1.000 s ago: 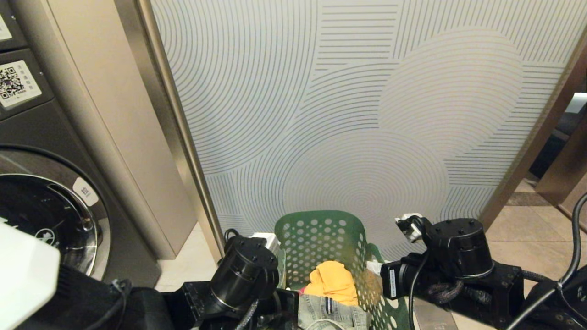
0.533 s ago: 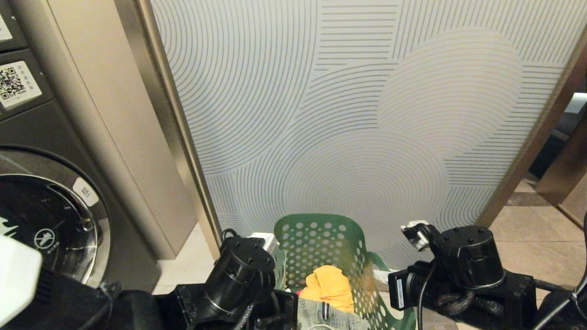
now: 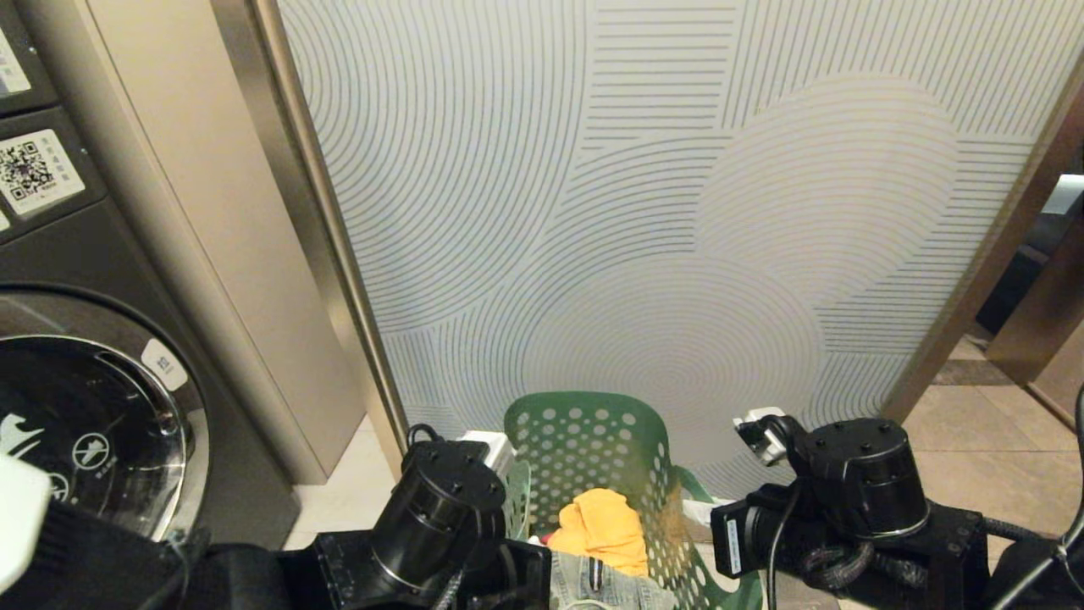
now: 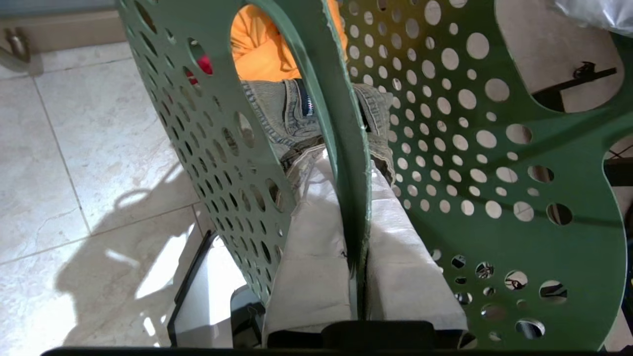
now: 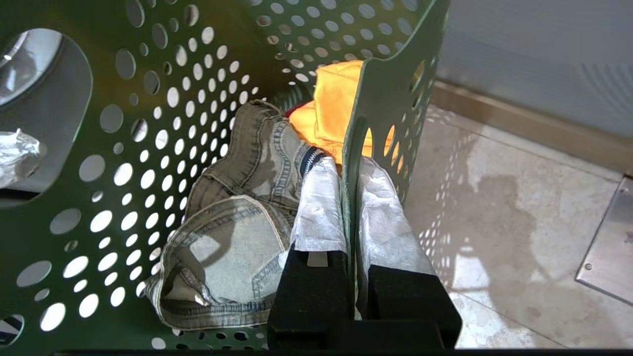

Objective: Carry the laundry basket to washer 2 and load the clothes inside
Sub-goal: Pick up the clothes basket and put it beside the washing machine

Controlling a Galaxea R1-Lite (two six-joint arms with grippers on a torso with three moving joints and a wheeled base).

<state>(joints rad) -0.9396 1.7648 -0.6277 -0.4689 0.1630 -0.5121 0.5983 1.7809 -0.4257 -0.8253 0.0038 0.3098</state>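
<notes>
Both arms are flanking the laundry basket [image 3: 584,457] low in the head view, in front of a line-patterned wall panel [image 3: 677,212].

Left gripper [image 4: 353,198]: white-wrapped fingers [image 4: 311,247] are pinching the basket's thin green rim from both sides, jaws closed onto the plastic. One finger is lying inside the wall, the other outside.

Right gripper [image 5: 348,198]: same arrangement on the opposite wall, white-wrapped pads [image 5: 321,207] closed on the rim edge just below a handle cut-out.

Basket is sitting between the two wrists, close to the wall panel, over pale floor tiles [image 4: 74,148]. Whether its base is touching the floor cannot be told.

The clothes [image 5: 247,198] are lying in the basket: grey denim jeans [image 5: 237,217] nearest the robot, a yellow-orange cloth [image 3: 597,529] behind them, and a red cloth [image 4: 203,64] showing between the two.

A dark grey front-load washer [image 3: 93,424] with a chrome-rimmed door is standing at the left edge of the head view, a QR sticker [image 3: 38,169] above the door. Its number is not readable.
</notes>
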